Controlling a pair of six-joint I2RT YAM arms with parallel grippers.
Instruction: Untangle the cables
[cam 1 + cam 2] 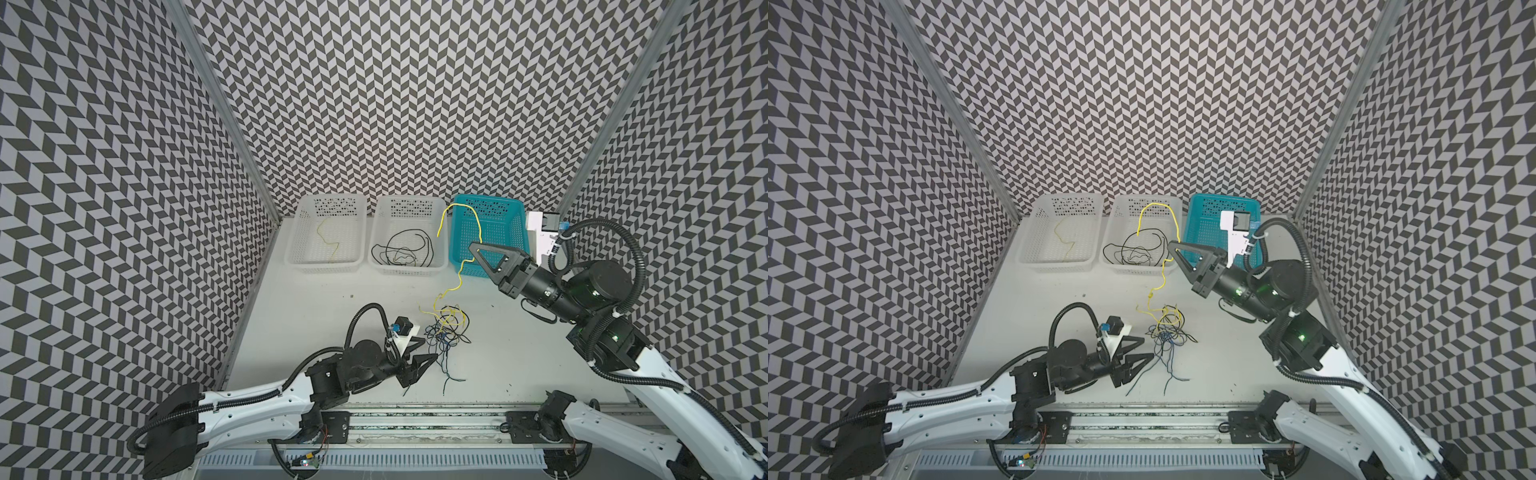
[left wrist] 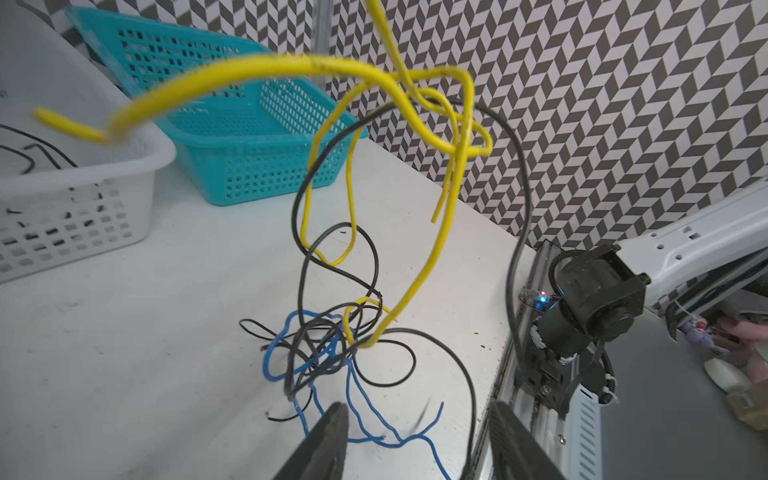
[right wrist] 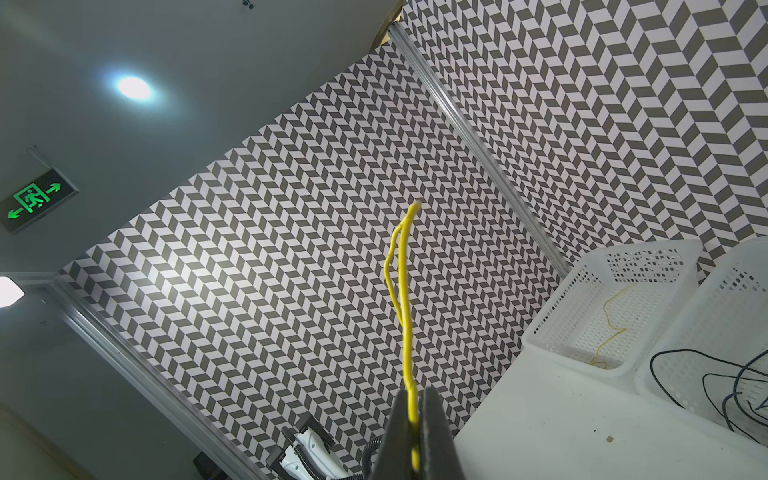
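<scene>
Got partway: yellow cable [image 1: 328, 241] and black cables [image 1: 399, 249] binned in white baskets [image 1: 322, 267]; right end effector [image 1: 472, 246] clamped on a yellow strand [image 1: 459, 275] rising from the tangle [image 1: 446, 332] on the desk [image 1: 311, 332], left end effector [image 1: 430, 348] agape beside it.

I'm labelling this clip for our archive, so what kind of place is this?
Probably a robotics lab test cell: left arm and right arm on a rail, chevron-patterned walls boxing in the table, and baskets for sorting cables. A green exit sign hangs overhead.
</scene>
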